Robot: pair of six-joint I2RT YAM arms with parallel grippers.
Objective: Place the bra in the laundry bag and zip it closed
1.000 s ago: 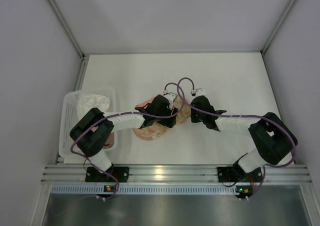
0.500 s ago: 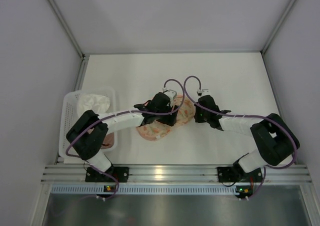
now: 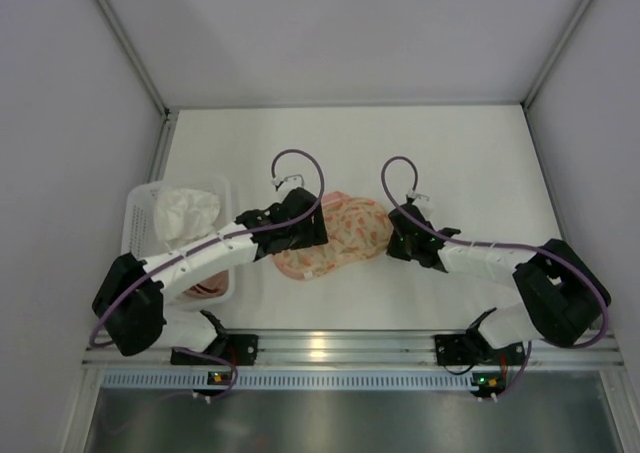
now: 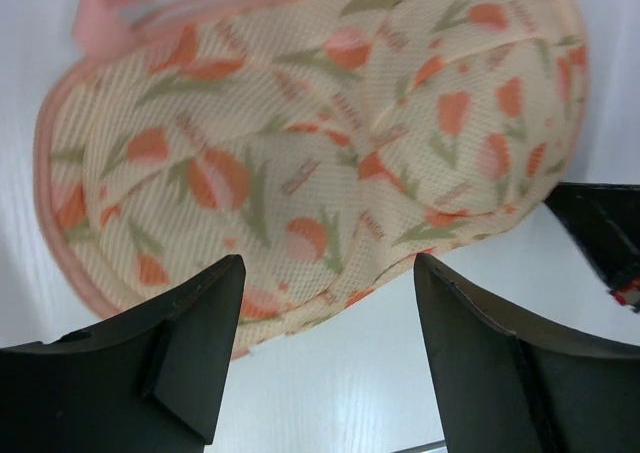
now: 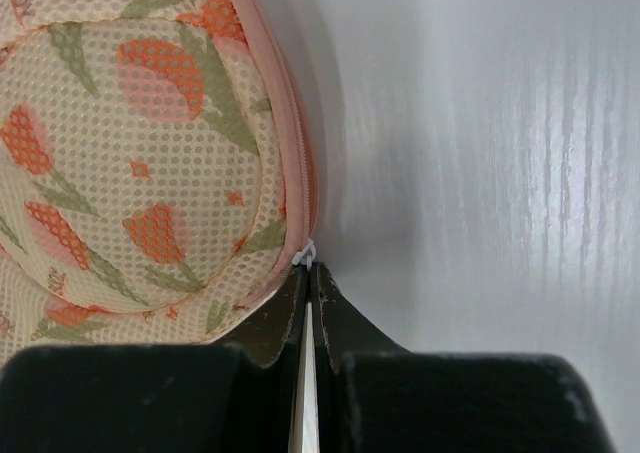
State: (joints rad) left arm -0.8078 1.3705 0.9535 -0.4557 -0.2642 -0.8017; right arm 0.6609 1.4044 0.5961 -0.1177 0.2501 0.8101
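Top view: the laundry bag [image 3: 335,235] lies closed at the centre of the table [image 3: 450,163]. The left gripper [image 4: 328,273] hovers over its 9 o'clock end, jaws apart and holding nothing. The right gripper [image 5: 308,273], at 3 o'clock, has its fingers pressed together, tips touching the white zip pull [image 5: 303,253]. A white basket [image 3: 135,213] stands at the table's 9 o'clock edge.

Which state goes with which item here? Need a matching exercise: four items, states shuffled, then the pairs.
Items
1. left gripper
2. right gripper
3. laundry bag
4. white plastic basket

States
A. holds a white cloth, at the table's left edge
B. shut, tips at the zip pull
C. open, over the bag's left end
D. halves closed together, lying between the two arms

Pairs: 1-C, 2-B, 3-D, 4-A
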